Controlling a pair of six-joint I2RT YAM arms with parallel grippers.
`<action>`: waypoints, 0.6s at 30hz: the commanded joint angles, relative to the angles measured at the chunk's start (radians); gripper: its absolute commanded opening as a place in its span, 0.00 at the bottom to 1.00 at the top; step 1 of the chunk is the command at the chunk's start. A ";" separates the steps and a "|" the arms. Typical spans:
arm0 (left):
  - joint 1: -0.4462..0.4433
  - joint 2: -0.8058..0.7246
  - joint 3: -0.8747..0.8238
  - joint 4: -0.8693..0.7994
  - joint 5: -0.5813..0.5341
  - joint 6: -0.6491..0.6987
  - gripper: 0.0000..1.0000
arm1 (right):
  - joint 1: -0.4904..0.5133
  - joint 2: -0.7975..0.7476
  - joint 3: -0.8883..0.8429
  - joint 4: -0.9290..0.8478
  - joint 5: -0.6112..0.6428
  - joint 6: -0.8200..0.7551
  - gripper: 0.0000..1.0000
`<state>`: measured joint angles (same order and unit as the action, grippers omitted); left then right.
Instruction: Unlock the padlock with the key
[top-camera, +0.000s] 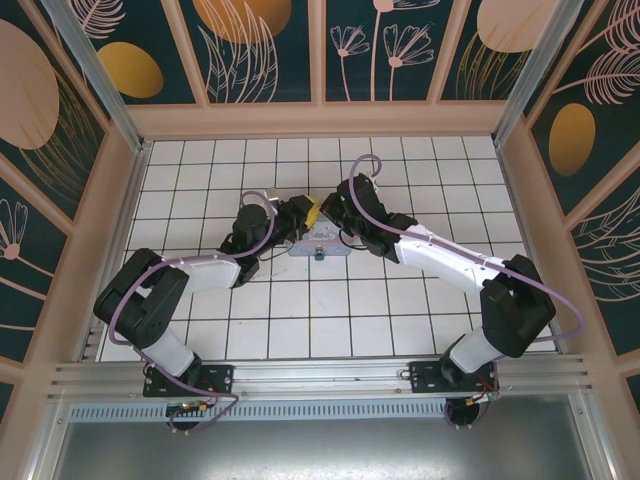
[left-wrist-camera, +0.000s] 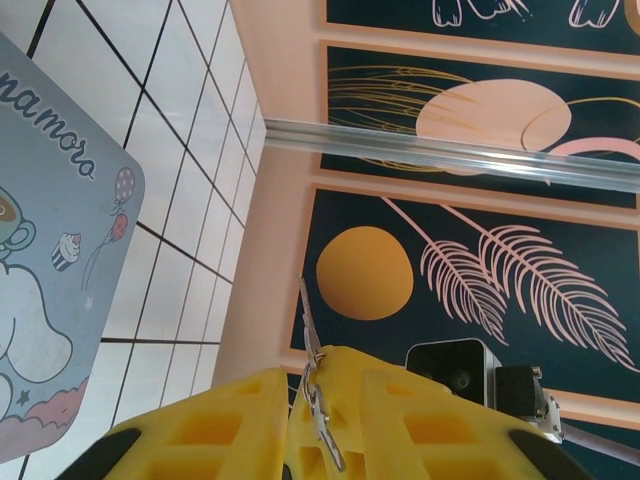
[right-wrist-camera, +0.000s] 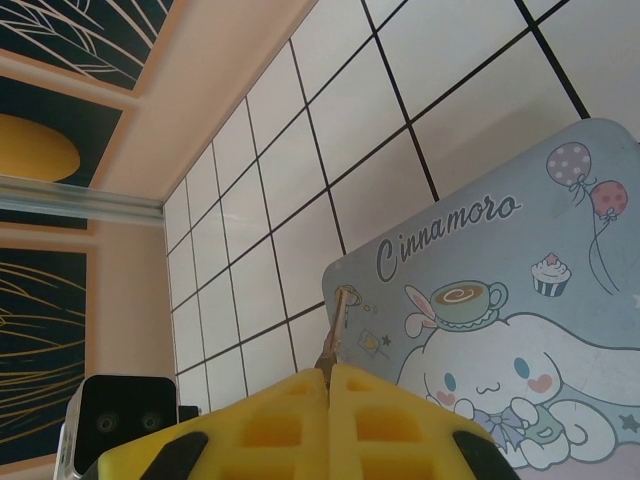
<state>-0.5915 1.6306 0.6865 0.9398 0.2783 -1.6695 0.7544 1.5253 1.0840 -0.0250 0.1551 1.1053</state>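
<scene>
Two arms, left (top-camera: 200, 272) and right (top-camera: 440, 250), meet over a pale blue cartoon-printed tin (top-camera: 318, 240) at the middle of the white tiled floor (top-camera: 300, 310).

Item 1, padlock (top-camera: 319, 256): small blue body at the tin's near edge. It touches the tin.

Item 2, key (right-wrist-camera: 338, 325): thin, dull brownish metal. It sticks up from between the yellow fingers (right-wrist-camera: 270, 420) of the right gripper (right-wrist-camera: 328, 370), which are pressed together on it, above the tin's printed lid.

Item 3, left gripper (left-wrist-camera: 305, 365): yellow fingers (left-wrist-camera: 220, 420) drawn close on a thin silver strip (left-wrist-camera: 308, 320) with a small loop. What the strip is cannot be told. The tin lies to its left.
</scene>
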 joint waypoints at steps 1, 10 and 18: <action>-0.006 0.016 0.011 0.047 -0.014 0.002 0.26 | 0.003 -0.011 -0.006 0.032 -0.011 0.006 0.00; -0.007 0.025 0.015 0.050 -0.017 0.007 0.18 | 0.005 -0.011 -0.016 0.038 -0.014 0.010 0.00; -0.008 0.031 0.021 0.053 -0.017 0.012 0.07 | 0.005 -0.009 -0.017 0.042 -0.019 0.010 0.00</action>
<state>-0.5915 1.6451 0.6865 0.9466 0.2741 -1.6669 0.7544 1.5253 1.0771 -0.0193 0.1520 1.1057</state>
